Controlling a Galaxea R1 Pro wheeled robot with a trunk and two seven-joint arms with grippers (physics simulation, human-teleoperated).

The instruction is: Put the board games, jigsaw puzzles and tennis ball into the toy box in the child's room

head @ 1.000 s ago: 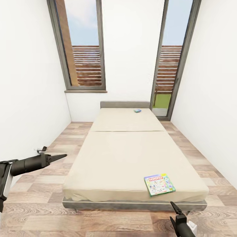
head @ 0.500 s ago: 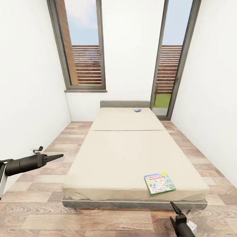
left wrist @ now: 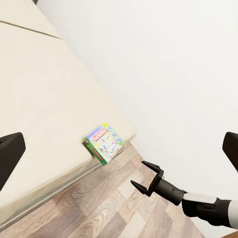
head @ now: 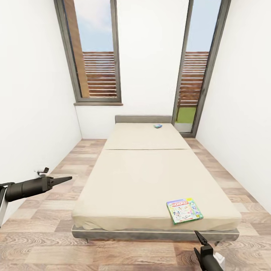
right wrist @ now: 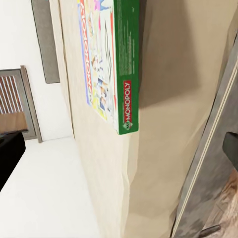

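Observation:
A green-edged board game [head: 184, 210] with a white colourful cover lies flat at the near right corner of the beige bed [head: 143, 177]; its green side [right wrist: 126, 64] fills the right wrist view close up. A small blue board game [head: 157, 126] rests near the grey headboard [head: 143, 119]. My right gripper [head: 196, 242] hovers open just below the bed's foot, under the green-edged game, and also appears as right gripper [left wrist: 139, 173]. My left gripper [head: 69, 177] hangs over the floor left of the bed, its fingers [left wrist: 10, 156] wide apart and empty.
White walls close in on both sides of the bed. Strips of wood plank floor [head: 56, 241] run along the bed's left, right and foot. A tall window [head: 94, 52] and a glazed door [head: 195, 71] stand behind the headboard.
My left arm has drawn back slightly to the left and lower. The view has crept a little, shifting the green-edged game right in the picture. The right arm holds still.

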